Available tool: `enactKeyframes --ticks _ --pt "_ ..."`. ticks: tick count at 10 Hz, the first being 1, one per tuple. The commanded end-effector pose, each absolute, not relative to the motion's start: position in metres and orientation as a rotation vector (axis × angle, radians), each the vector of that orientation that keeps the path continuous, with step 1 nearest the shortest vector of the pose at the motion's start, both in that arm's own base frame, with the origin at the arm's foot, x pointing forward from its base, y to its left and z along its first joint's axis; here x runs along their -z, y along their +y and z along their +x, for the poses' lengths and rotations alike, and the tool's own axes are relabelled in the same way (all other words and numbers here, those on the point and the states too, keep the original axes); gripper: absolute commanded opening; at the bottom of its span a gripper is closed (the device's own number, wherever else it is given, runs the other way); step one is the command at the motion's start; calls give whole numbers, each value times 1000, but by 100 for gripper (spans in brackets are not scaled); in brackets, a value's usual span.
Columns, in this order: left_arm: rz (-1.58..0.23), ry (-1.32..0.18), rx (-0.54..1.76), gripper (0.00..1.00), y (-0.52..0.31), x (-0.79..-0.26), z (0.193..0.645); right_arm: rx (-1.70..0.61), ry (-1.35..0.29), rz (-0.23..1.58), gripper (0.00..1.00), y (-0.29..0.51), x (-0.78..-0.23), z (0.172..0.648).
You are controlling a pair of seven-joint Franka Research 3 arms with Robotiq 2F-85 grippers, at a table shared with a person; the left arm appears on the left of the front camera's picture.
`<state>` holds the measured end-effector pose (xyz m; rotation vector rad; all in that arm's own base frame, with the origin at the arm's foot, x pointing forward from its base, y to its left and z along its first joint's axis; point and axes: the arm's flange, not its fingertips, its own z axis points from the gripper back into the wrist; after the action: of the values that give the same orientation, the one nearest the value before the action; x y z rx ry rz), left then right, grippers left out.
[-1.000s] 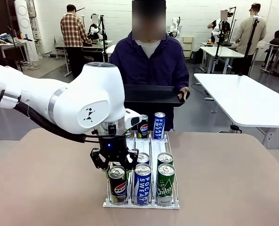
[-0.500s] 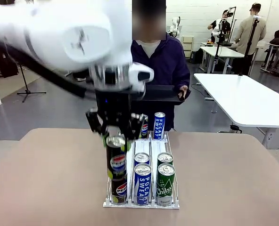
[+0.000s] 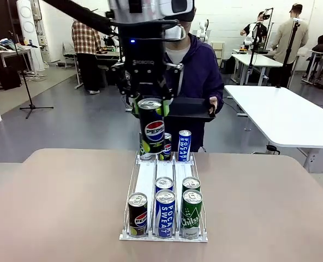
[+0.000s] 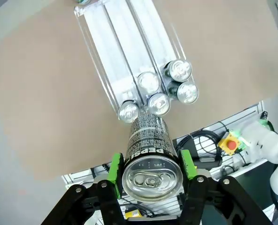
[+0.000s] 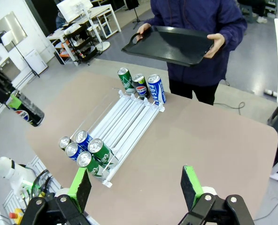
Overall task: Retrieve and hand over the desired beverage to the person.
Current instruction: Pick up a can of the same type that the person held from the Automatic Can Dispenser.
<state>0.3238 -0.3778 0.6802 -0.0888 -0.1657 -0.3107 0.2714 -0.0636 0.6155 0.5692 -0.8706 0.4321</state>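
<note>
- The person (image 3: 197,73) stands at the far side of the table (image 3: 52,207) and holds a black tray (image 5: 169,44) level in both hands
- The rack (image 3: 145,174) sits mid-table with more cans at its near and far ends
- The can (image 3: 153,130) hangs upright, high over the table and short of the tray
- It is a tall, slim black tin with a Pepsi roundel, a silver lid and a shut ring-pull
- It looks sealed, so I judge it full: fairly heavy for its size and stiff while sealed, but its thin wall may dent if squeezed hard, and its smooth skin may slip
- The best hold is across the upper body just under the rim, where the wall is stiffest
- The left gripper (image 4: 150,168) pinches it there, a green pad on each side
- The right gripper (image 5: 135,185) hangs spread wide, holding nothing
</note>
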Motion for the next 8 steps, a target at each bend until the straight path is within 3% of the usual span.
enactKeyframes --ticks 1,8 --pt "-70 -136 314 0 -405 -687 343 -445 -873 592 100 -64 -615 274" --pt "-94 -121 332 0 -405 -670 354 -445 -873 592 100 -64 -615 274"
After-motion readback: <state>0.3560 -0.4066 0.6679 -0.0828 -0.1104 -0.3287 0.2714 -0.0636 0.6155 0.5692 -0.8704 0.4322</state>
